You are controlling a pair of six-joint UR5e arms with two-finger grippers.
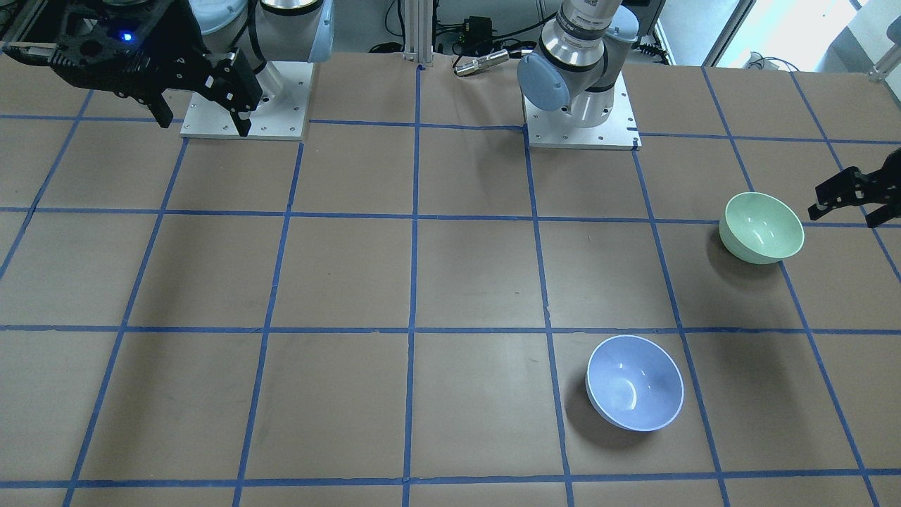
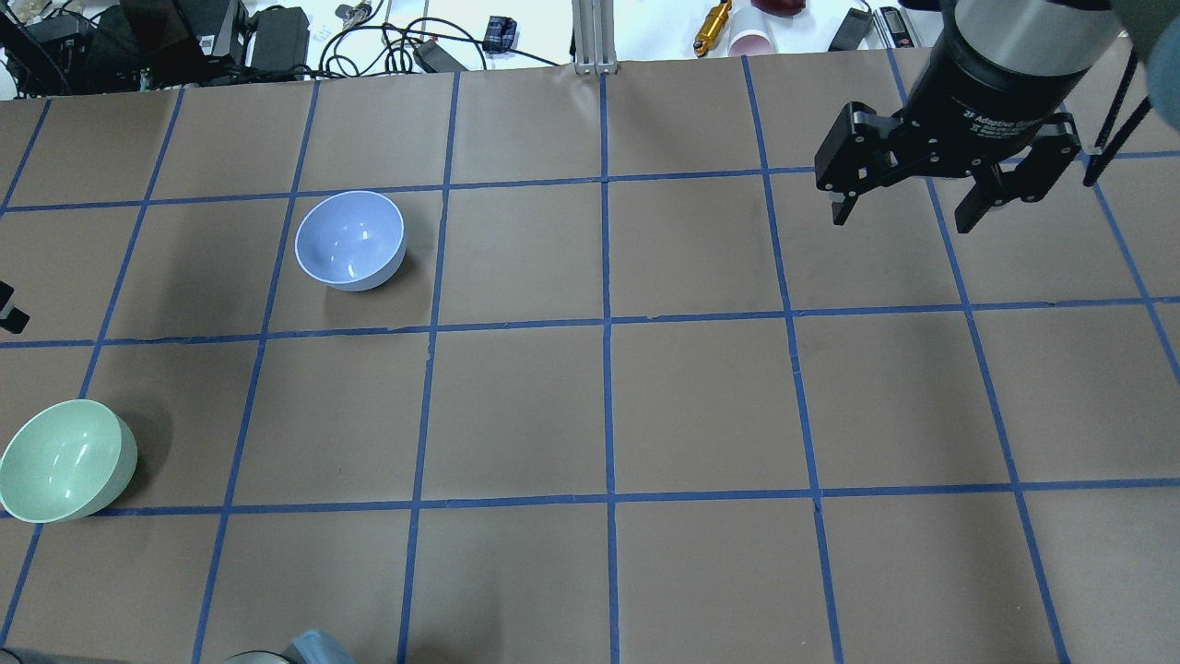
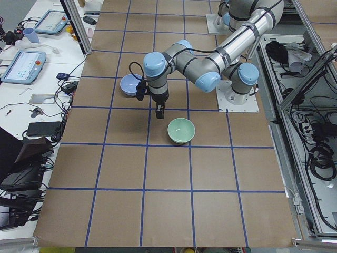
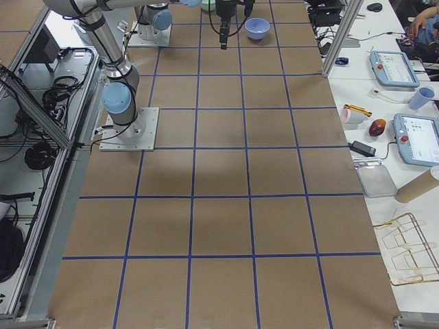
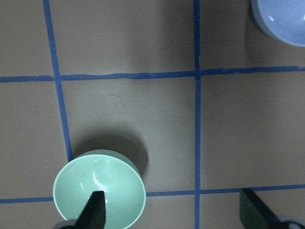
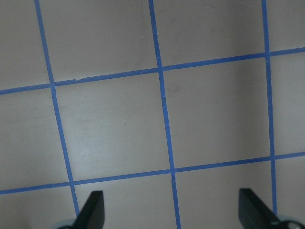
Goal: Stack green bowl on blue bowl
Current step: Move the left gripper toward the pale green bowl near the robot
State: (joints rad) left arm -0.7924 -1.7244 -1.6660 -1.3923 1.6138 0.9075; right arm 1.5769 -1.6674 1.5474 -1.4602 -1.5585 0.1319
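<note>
The green bowl (image 1: 761,227) stands upright on the table near its left end; it also shows in the overhead view (image 2: 64,458) and the left wrist view (image 5: 99,188). The blue bowl (image 1: 635,382) stands upright and empty about one grid square away, farther from the robot (image 2: 350,240). My left gripper (image 1: 845,215) hovers open and empty above the table beside the green bowl; in the left wrist view (image 5: 174,212) one fingertip (image 5: 94,210) overlaps the bowl's rim. My right gripper (image 2: 903,219) is open, empty and raised far off on the right side (image 6: 172,212).
The table is brown paper with a blue tape grid. The two arm bases (image 1: 245,105) (image 1: 581,120) are bolted at the robot's edge. Cables, a cup (image 2: 754,41) and tools lie beyond the far edge.
</note>
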